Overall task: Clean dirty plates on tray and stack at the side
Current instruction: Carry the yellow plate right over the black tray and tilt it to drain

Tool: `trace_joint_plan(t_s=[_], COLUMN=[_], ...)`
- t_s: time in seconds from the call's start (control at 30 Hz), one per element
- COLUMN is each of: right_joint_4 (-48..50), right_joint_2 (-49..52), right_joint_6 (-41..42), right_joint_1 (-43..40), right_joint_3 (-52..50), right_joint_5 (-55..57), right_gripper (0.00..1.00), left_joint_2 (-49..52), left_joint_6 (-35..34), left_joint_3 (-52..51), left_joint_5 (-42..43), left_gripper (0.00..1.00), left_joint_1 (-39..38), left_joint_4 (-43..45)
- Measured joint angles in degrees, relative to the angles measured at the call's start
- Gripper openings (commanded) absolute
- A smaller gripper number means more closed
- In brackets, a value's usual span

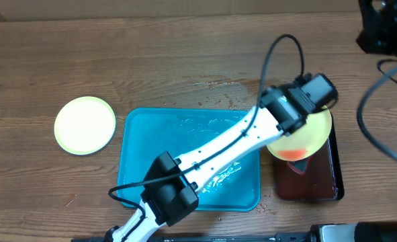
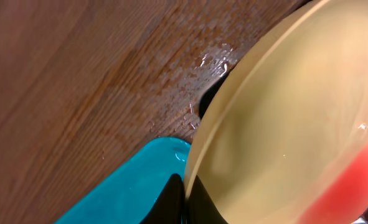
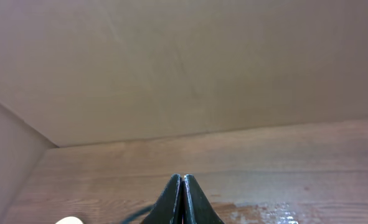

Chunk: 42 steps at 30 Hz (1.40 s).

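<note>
The smeared plate (image 1: 299, 138) is clamped by the left tool (image 2: 185, 200) and should be held tilted over the dark tray (image 1: 327, 185) below it; the right tool (image 3: 182, 202) is clenched empty.

The left arm (image 1: 232, 138) lies slantwise across the blue tray (image 1: 134, 161), blocking its middle and far right corner from above; the tray's left side is reachable. The yellow plate (image 1: 312, 138) it holds hangs over the dark tray (image 1: 319, 185), covering its far half. Bare table (image 1: 151, 60) runs along the far side. A pale plate (image 1: 85, 125) sits left of the tray. The right arm (image 1: 383, 27) crowds the far right corner.
</note>
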Motion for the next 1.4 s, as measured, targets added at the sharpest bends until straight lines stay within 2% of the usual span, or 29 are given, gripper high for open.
trace_joint_plan(t_s=[0.33, 0.8, 1.4], right_joint_4=[2.0, 1.9, 4.0], right_joint_2=[-5.5, -9.9, -9.8], right_joint_6=[-1.0, -1.0, -1.0], right_joint_1=[0.0, 0.0, 0.0], right_joint_3=[0.0, 0.3, 0.3], right_joint_5=[-9.1, -22.2, -25.4], right_gripper=[0.04, 0.04, 0.04], left_joint_2=[0.0, 0.0, 0.0], left_joint_6=[2.9, 10.6, 14.7], left_joint_3=[0.0, 0.0, 0.1], left_joint_5=[-12.1, -27.7, -39.8], left_gripper=[0.04, 0.04, 0.04], left_joint_1=[-5.6, -6.6, -12.6], left_joint_4=[1.6, 9.2, 11.6])
